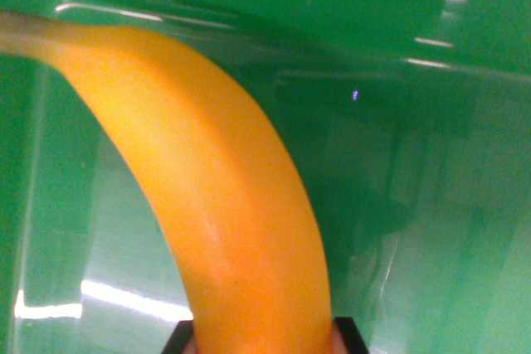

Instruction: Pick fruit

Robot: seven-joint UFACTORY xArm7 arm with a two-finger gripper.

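A yellow-orange banana (207, 180) fills the middle of the wrist view, curving from its stem at the upper left down to the bottom edge. At the bottom edge my gripper (264, 339) shows only as two dark fingertip corners (178, 339), one on each side of the banana and pressed against it. The banana hangs close over a shiny green plastic bin (415, 205). The rest of the gripper is out of view.
The green bin's ribbed floor and moulded walls surround the banana on all sides, with bright light reflections at the top and lower left. A dark shadow lies on the bin floor to the wrist view's right of the banana.
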